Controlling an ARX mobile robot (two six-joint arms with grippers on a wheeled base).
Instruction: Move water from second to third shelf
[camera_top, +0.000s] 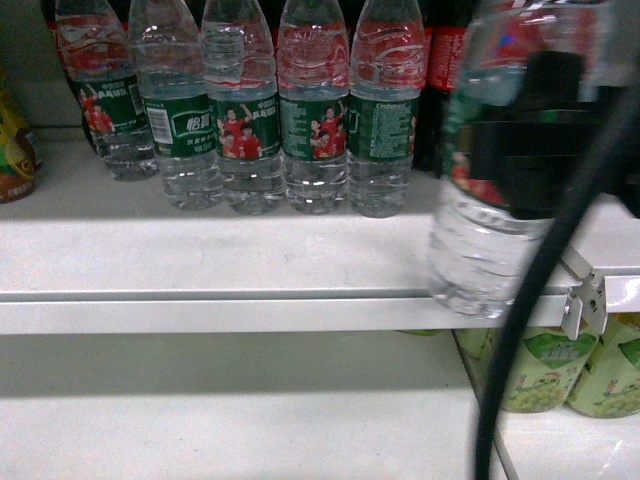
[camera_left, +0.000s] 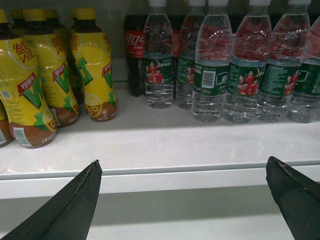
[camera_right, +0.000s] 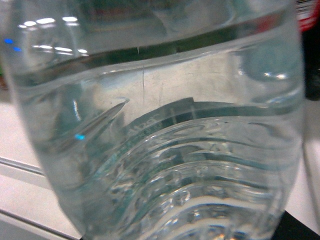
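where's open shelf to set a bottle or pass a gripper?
Free: the shelf's front strip, ahead of the water row; the lower shelf, left of the green drinks. Crowded: the back row, and the right end where the right gripper holds the water bottle.

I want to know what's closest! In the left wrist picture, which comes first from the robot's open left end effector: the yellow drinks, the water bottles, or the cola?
1. Yellow drinks, left side, nearest the left end effector.
2. Water bottles, right side, farther back.
3. Cola bottle, behind, farthest.
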